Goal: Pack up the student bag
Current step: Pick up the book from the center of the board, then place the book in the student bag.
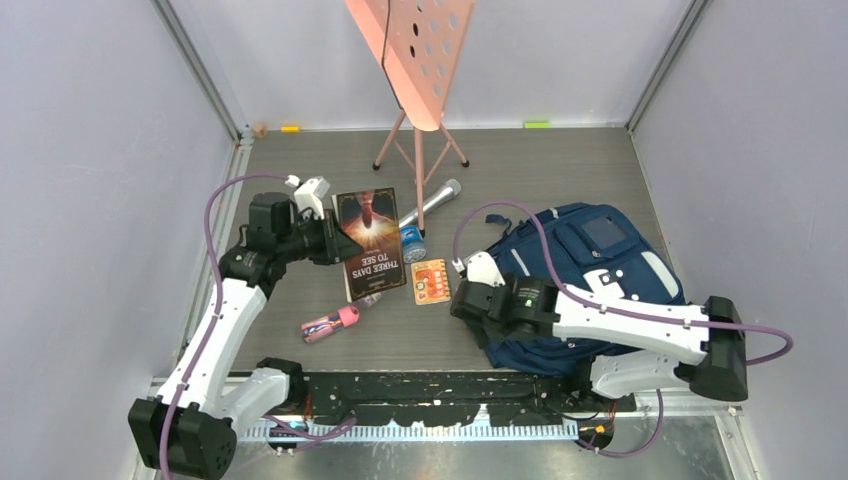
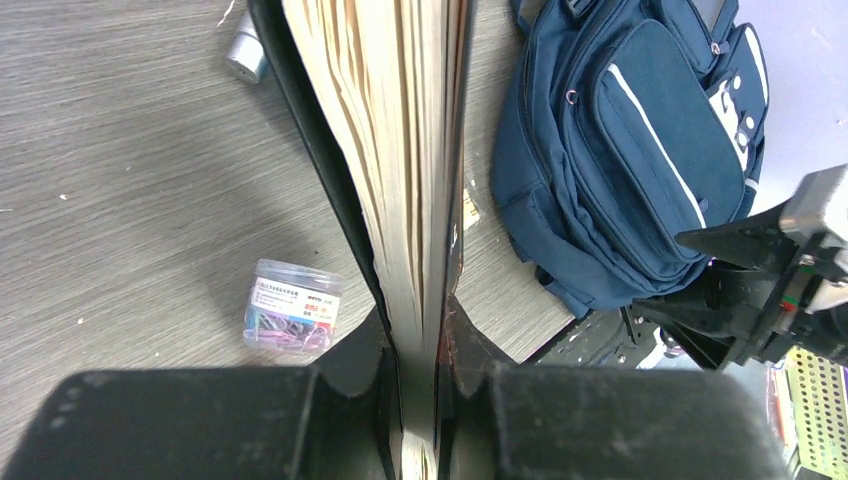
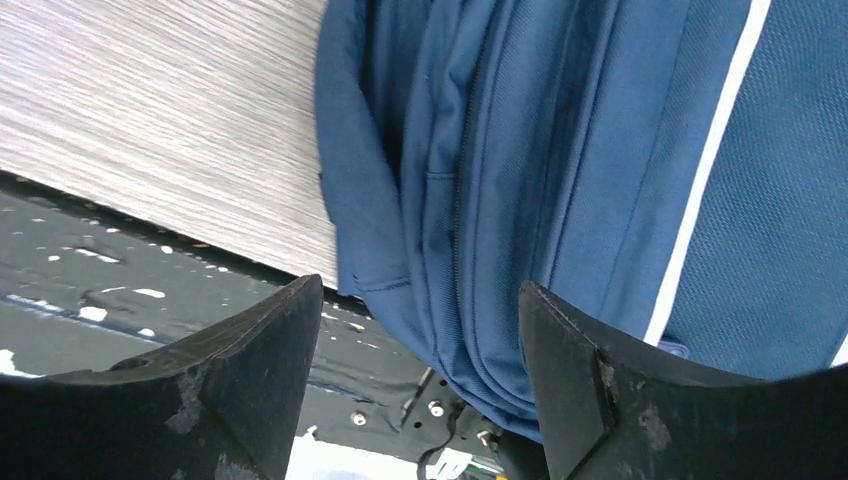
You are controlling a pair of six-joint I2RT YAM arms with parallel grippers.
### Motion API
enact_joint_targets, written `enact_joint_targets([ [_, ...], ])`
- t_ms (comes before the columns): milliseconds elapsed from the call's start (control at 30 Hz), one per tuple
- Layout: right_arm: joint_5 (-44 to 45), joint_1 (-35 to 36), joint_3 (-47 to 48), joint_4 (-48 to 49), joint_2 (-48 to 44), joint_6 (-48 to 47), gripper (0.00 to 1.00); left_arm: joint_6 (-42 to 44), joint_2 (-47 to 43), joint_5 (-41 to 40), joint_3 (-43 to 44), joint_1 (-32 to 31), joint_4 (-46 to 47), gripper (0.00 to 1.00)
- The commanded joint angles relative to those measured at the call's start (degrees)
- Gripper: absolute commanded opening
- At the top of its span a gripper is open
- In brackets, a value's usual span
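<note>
1. Book [image 1: 372, 243] clamped edge-on in left gripper [image 1: 330, 243], left of centre on the desk [image 1: 560, 170]. Step in hand looks like holding it still while the right gripper works on the bag.
2. Right gripper [image 1: 468, 300] is spread open, jaws astride the bag's near-left edge, gripping nothing. Next move: pinch the fabric and hold the opening wide.
3. student bag [image 1: 560, 250] lies front-up on the right side by the near edge, long axis diagonal toward the far-right corner.
</note>
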Motion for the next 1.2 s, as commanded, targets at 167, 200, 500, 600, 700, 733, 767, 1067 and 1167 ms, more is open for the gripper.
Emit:
enact_joint_targets([
  [167,5.56,3.22,0.77,-11.34,6.60,8.48,0.74,1.38,-2.13,0.88,0.59,0.30,1.73,0.00],
  [200,5.48,3.46,0.16,-11.41,6.87,8.71,0.73,1.34,-1.82,0.96,0.59,0.31,1.70,0.00],
  [500,4.33,7.17,-1.30,-8.45,11.06,10.45,0.66,0.98,-1.17,1.50,0.42,0.26,1.69,0.00],
  [600,5.75,7.22,-1.31,-9.47,13.19,12.65,0.63,0.99,-1.13,1.41,0.41,0.31,1.69,0.00],
  [700,7.87,7.22,-1.04,-12.15,14.32,16.00,0.62,0.91,-1.03,1.56,0.41,0.31,1.69,0.00],
  [733,8.57,7.22,-1.07,-12.55,14.55,16.47,0.62,0.90,-0.90,1.66,0.41,0.31,1.69,0.00],
  [767,8.83,7.22,-1.04,-13.12,15.34,17.13,0.62,0.83,-0.95,1.87,0.41,0.31,1.69,0.00],
  [1067,13.34,7.22,0.63,-18.75,24.03,22.12,0.58,0.72,-1.49,2.13,0.30,0.31,1.86,0.00],
  [1167,15.20,7.15,0.86,-19.24,23.87,23.09,0.47,0.72,-1.69,2.24,0.24,0.28,1.87,0.00],
])
